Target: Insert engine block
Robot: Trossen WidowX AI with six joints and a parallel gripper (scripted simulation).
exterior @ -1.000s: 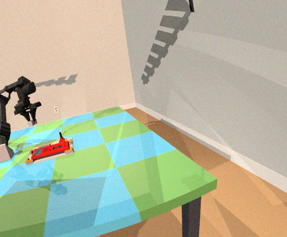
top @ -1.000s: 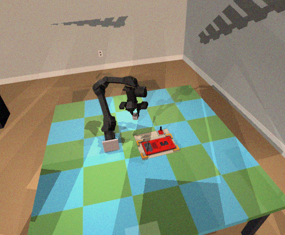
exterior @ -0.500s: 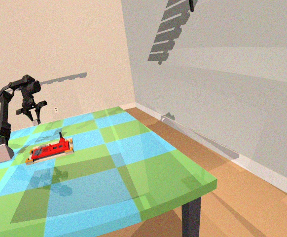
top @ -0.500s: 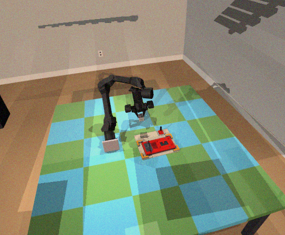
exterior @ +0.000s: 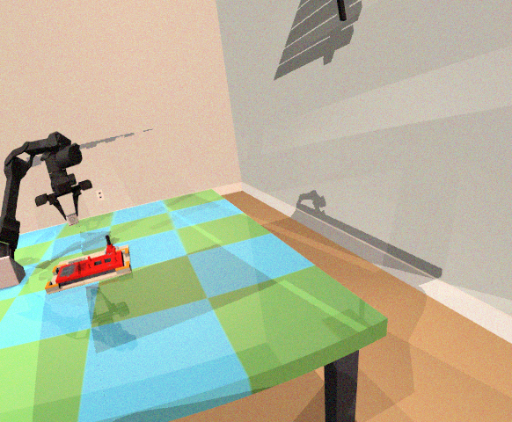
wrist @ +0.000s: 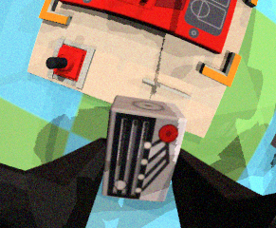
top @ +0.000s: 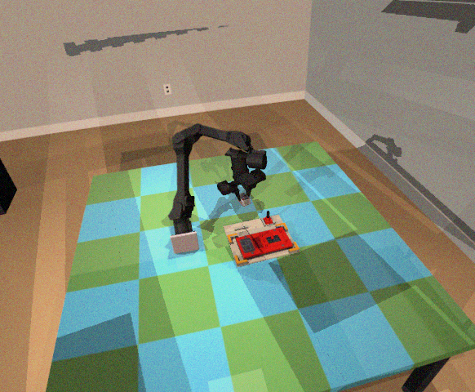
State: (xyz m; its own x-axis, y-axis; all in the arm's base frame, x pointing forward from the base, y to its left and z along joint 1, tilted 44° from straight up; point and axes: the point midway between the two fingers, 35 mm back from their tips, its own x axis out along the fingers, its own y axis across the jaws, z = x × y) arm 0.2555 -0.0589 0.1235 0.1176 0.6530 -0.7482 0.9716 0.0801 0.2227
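Gripper (top: 244, 197) (exterior: 72, 216) (wrist: 140, 151) pinches grey block (top: 245, 200) (exterior: 72, 220) (wrist: 142, 152) by its sides | held aloft, far side of red car body (top: 252, 248) (exterior: 84, 268) (wrist: 175, 24), likely for clearance before lowering

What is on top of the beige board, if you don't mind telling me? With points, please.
The red car body (top: 277, 242) (exterior: 97, 268), orange corner brackets (wrist: 220, 79) and a red block with a black peg (wrist: 50, 63). The board under the car body is covered.
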